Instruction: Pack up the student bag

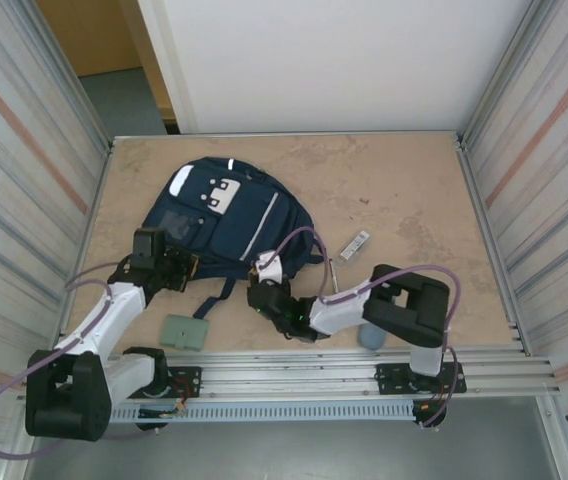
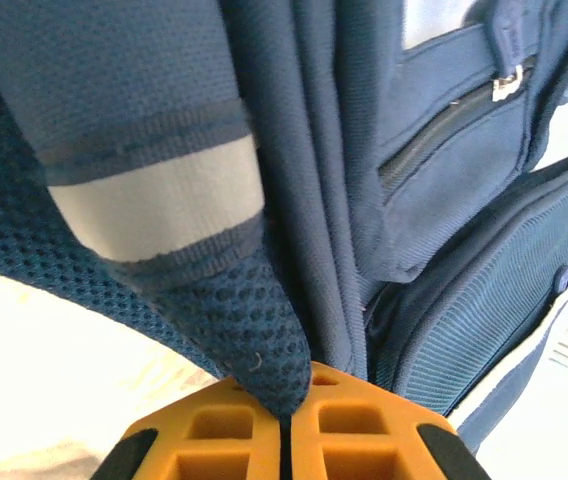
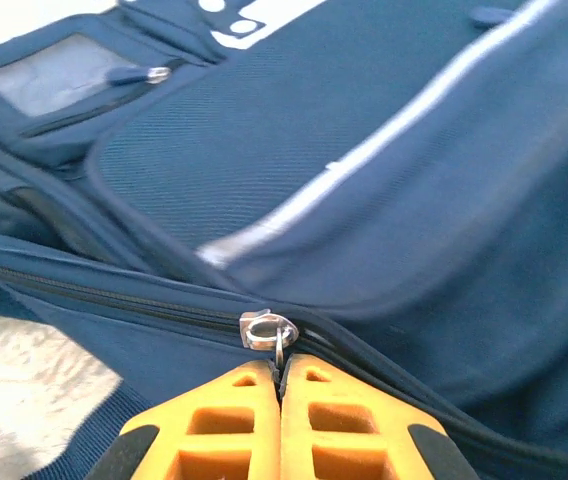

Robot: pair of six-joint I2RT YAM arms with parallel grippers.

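The bag [image 1: 226, 215] looked soft, floppy, prob. light. The left gripper [image 2: 286, 400] pinched its mesh strap [image 2: 234, 320]; the right gripper [image 3: 280, 365] was clamped on the zipper pull [image 3: 276, 345] at the bag's near edge, a good hold.

A green square wallet [image 1: 185, 332] lies flat near the front edge of the tan, speckled bench [image 1: 414, 190]. Well apart to its right, a small silvery oblong item [image 1: 355, 244] lies tilted. A grey-blue rounded thing [image 1: 371, 339] sits by the front edge, partly hidden.
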